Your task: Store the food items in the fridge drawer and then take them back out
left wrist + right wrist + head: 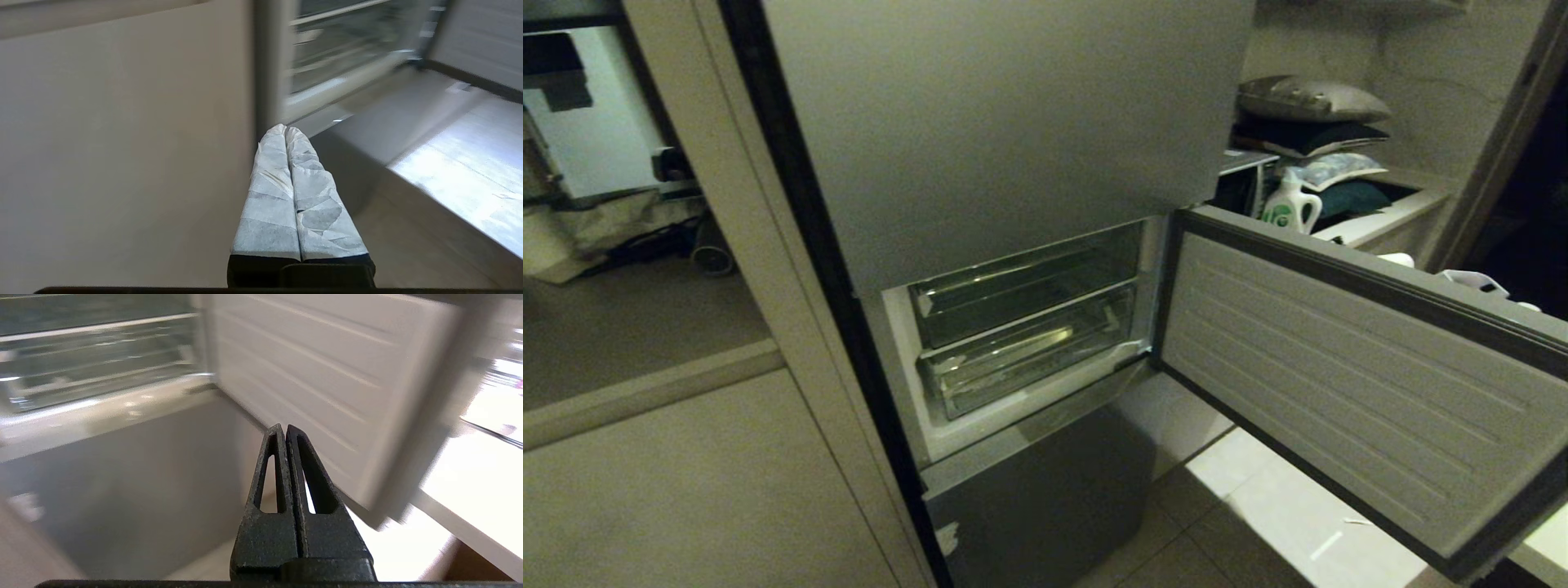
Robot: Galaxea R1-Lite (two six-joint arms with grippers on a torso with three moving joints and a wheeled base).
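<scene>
Head view gave the fridge drawer (pixel 1029 359) seated in the open compartment, ahead of and above both empty, closed claws, left claw (pixel 285 129) and right claw (pixel 282 426); judged rigid, slick clear plastic, best gripped at its front lip; no food visible.

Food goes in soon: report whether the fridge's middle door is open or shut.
Open. The middle door is swung out to the right, exposing two clear drawers.

support: fridge compartment (pixel 915 359); on it: shallow clear tray (pixel 1021 286) above fridge drawer (pixel 1029 359)
</scene>
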